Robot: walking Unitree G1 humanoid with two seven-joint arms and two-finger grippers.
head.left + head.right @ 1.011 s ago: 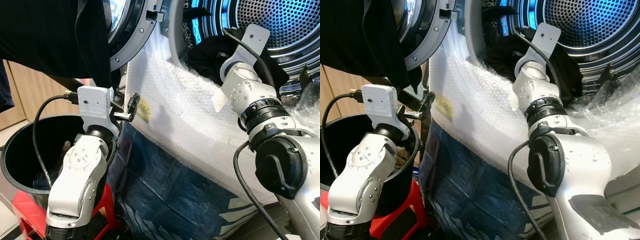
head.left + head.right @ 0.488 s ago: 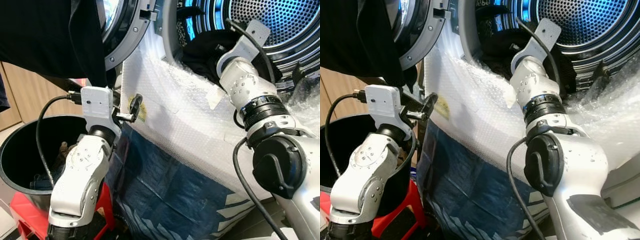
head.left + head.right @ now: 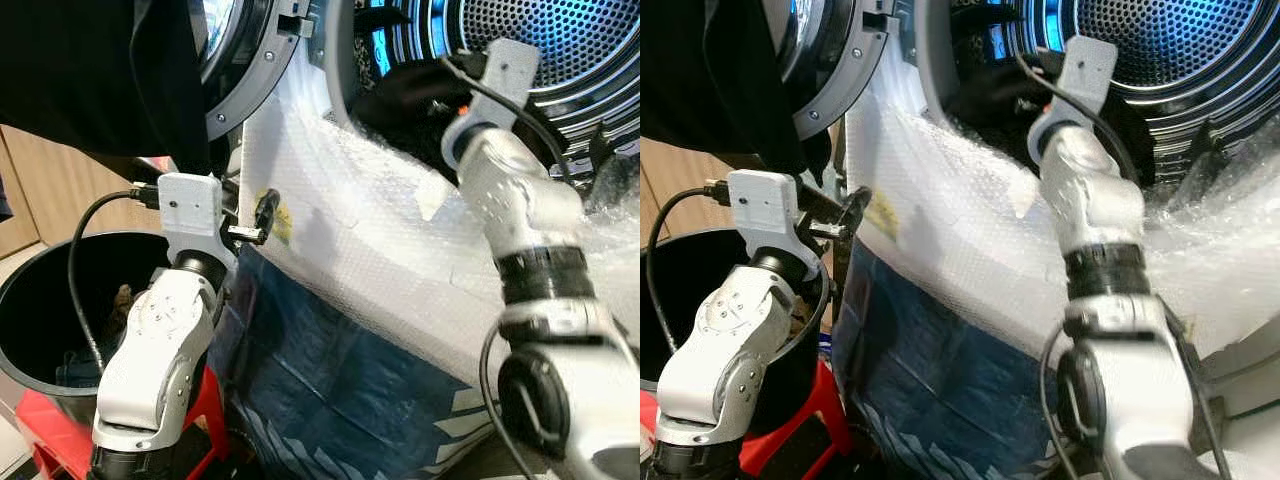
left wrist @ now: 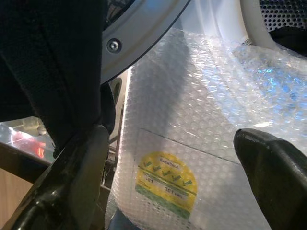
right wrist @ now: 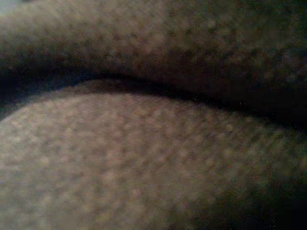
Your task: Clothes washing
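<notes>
Dark soft garment (image 3: 405, 100) lies at mouth of perforated steel drum (image 3: 560, 40). Limp, light, snag-prone: pinch bunched fold. Right gripper buried in fabric; finger state indeterminate. Left gripper (image 4: 168, 158) spread wide, empty, beside bubble-wrapped washer front (image 3: 360, 230).

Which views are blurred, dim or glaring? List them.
Right wrist view: dim, out of focus, pressed against dark fabric. Left wrist view: sharp on the bubble wrap, near fingers soft. Eye views: blue glare in the drum; right arm slightly blurred.
</notes>
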